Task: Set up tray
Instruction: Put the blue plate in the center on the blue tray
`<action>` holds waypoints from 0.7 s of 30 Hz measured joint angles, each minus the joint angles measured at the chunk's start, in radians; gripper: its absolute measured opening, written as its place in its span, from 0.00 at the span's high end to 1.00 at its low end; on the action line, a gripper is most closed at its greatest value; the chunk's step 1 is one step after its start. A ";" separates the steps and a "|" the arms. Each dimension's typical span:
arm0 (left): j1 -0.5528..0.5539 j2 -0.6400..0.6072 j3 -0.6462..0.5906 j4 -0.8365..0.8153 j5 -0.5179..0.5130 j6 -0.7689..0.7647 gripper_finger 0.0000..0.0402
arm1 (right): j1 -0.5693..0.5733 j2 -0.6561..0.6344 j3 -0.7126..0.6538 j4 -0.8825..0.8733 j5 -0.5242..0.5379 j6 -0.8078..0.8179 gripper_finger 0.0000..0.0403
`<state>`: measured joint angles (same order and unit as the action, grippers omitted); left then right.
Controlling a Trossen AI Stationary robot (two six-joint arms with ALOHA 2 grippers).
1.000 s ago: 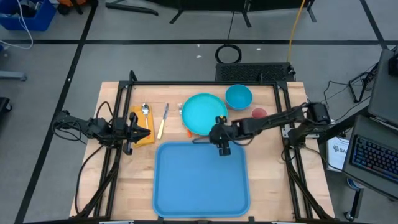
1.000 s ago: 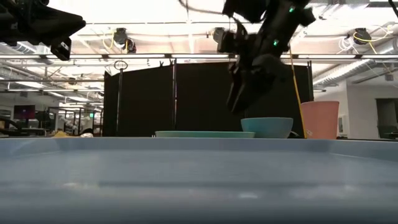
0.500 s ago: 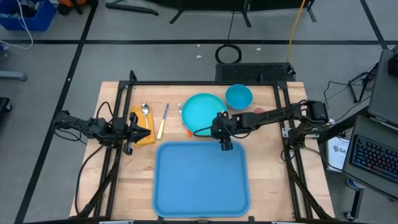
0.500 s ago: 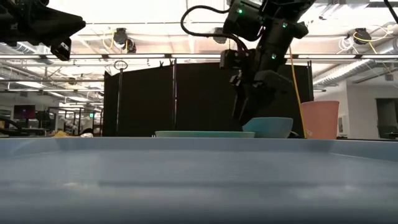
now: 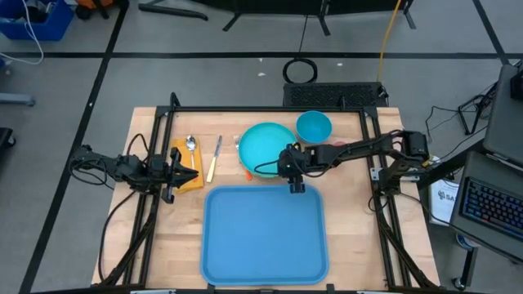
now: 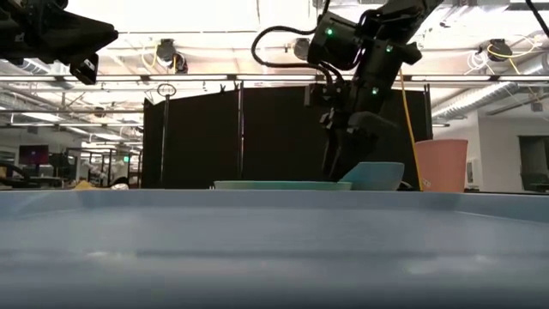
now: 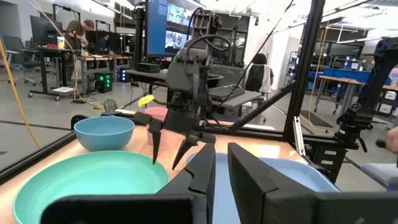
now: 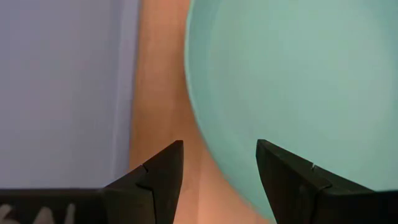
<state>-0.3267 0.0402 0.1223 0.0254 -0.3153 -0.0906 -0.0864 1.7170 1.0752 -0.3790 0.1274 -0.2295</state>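
Tray (image 5: 263, 235) sits empty at the table's (image 5: 351, 237) near middle
Right hand (image 5: 295, 170), fingers spread, hovers over the plate's (image 5: 263, 147) near-right rim just beyond the tray. Left hand (image 5: 186, 172), fingers nearly together, waits at far left.

My arms are matte black, jointed, trailing looped black cables (small green lights glow on the right one).

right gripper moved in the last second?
Yes. In the high view the right gripper has shifted toward the table's far side, off the tray's rim, closer to the plate. Jaws open.
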 joint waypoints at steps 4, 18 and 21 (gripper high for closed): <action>0.000 0.000 0.000 -0.002 0.000 0.000 0.88 | -0.002 0.044 -0.002 0.016 0.002 -0.024 0.52; 0.000 0.000 0.000 -0.008 -0.007 0.011 0.88 | -0.002 0.077 -0.001 0.065 0.005 -0.048 0.74; 0.000 0.000 0.000 -0.008 -0.009 0.011 0.88 | -0.002 0.077 -0.001 0.064 0.005 -0.049 0.86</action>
<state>-0.3270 0.0399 0.1223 0.0170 -0.3239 -0.0792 -0.0883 1.7939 1.0740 -0.3151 0.1325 -0.2783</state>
